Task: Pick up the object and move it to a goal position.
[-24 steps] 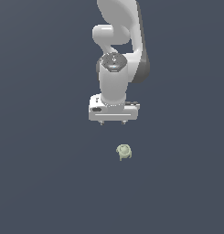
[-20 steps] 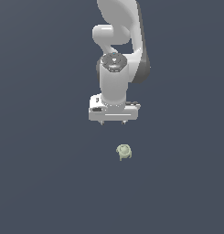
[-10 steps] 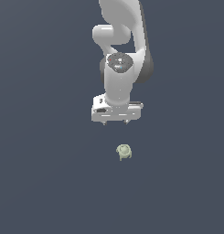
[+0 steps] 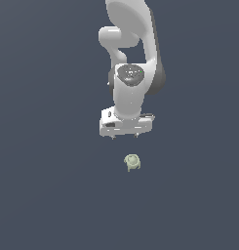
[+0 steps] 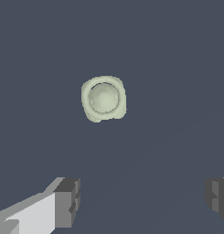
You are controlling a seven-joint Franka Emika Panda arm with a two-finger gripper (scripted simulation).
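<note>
One pale green lumpy object (image 4: 132, 162) sits alone on the dark grey counter (image 4: 43, 195), below the white Panda arm (image 4: 133, 58) in the exterior view and clear of it, untouched. Hand (image 4: 124, 136) points down, hovering above the object with a gap between. Wrist view: object (image 5: 104, 98) roundish with a domed centre, two grey fingertips (image 5: 67, 202) spread wide apart, nothing between them, so the hand is released and empty.
</note>
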